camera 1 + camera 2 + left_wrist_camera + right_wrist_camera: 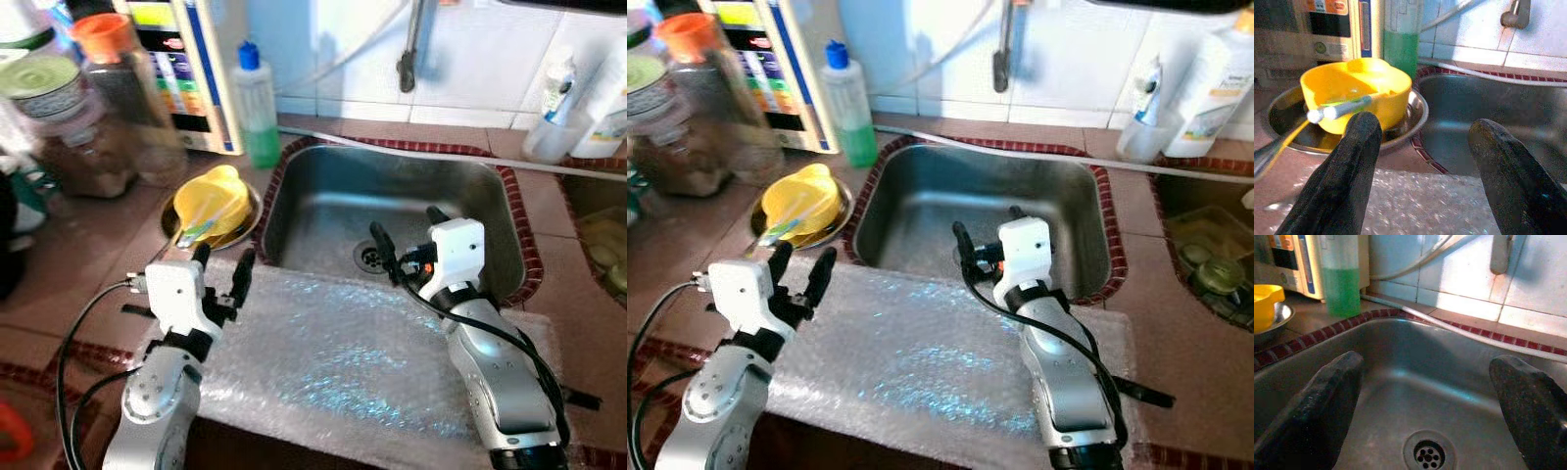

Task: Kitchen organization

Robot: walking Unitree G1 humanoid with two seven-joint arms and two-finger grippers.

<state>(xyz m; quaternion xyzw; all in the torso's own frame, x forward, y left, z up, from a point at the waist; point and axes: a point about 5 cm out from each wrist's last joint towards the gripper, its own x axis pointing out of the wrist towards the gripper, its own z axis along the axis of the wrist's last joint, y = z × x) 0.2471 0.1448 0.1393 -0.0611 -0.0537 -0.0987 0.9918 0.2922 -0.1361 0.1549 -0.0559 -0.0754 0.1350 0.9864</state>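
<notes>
A yellow bowl (212,201) with a utensil (1342,108) across it sits in a steel dish (174,220) left of the steel sink (323,196). My left gripper (222,271) hovers open over a sheet of bubble wrap (343,357), just short of the dish. My right gripper (407,240) is open at the sink's front edge, pointing level over the drain (1425,453). Neither gripper holds anything. A bottle of green liquid (255,103) stands behind the dish by the sink's back left corner.
Jars (69,117) and an orange-capped container (122,78) crowd the counter at the back left. A tap (411,44) hangs over the sink. White bottles (1215,83) stand at the back right, beside a second basin (1205,245) with dishes.
</notes>
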